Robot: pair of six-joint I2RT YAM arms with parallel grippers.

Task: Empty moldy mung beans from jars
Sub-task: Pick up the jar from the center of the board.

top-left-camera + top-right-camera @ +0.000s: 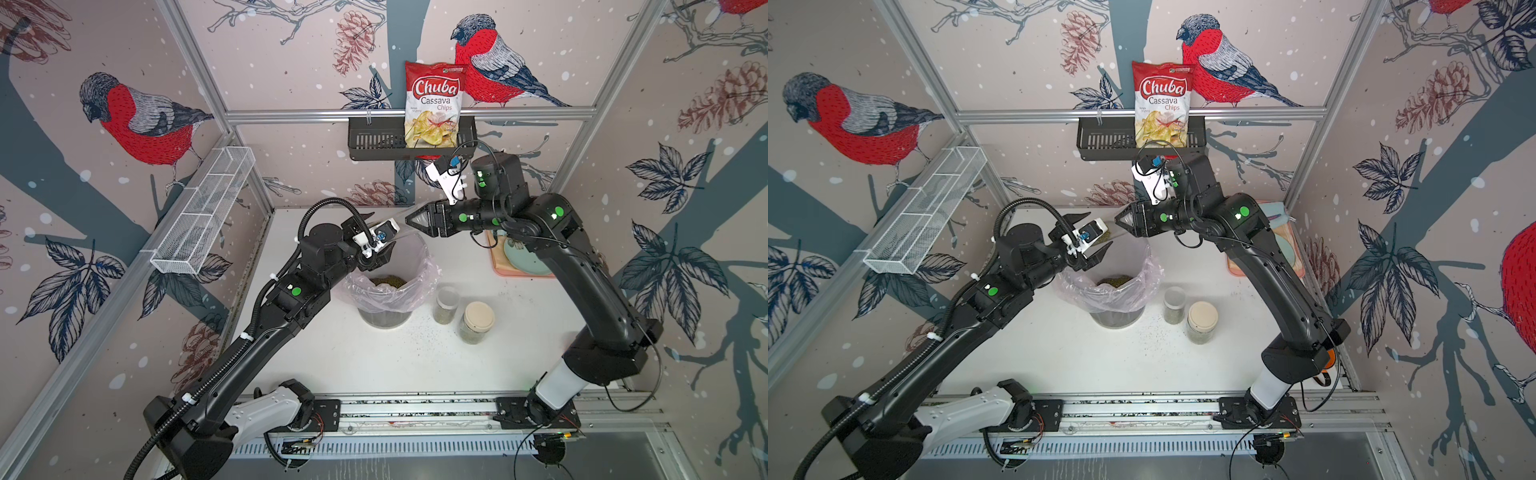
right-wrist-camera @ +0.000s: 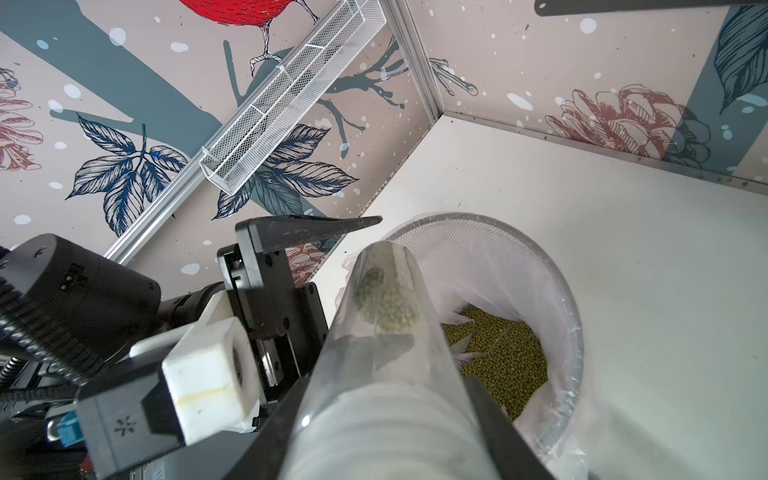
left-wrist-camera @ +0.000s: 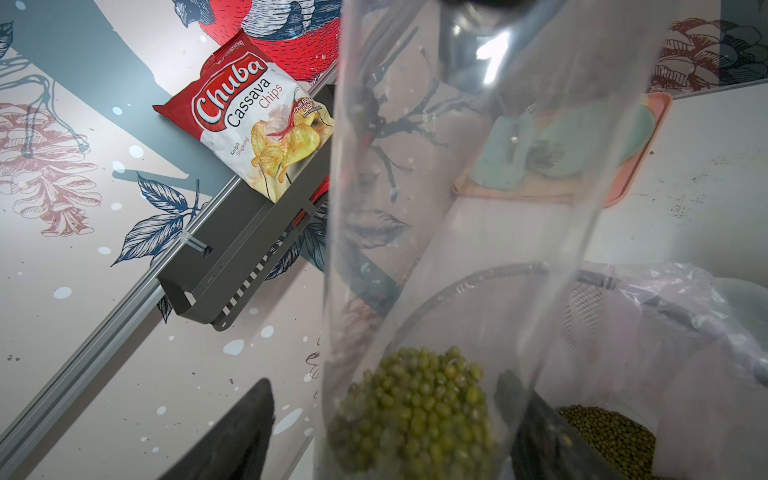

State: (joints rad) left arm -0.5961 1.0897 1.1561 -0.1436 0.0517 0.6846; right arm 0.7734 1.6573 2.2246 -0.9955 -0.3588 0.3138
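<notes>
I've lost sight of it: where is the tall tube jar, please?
Right wrist view: the tube jar slants from the right hand above the lined bin, far end between the fingers of the open left hand.

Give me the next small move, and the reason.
Probably close the left gripper on the tall tube: its jaws stand open either side of the tube's far end, where a clump of mung beans sits above the lined bin, while the right gripper is shut on the other end.
</notes>
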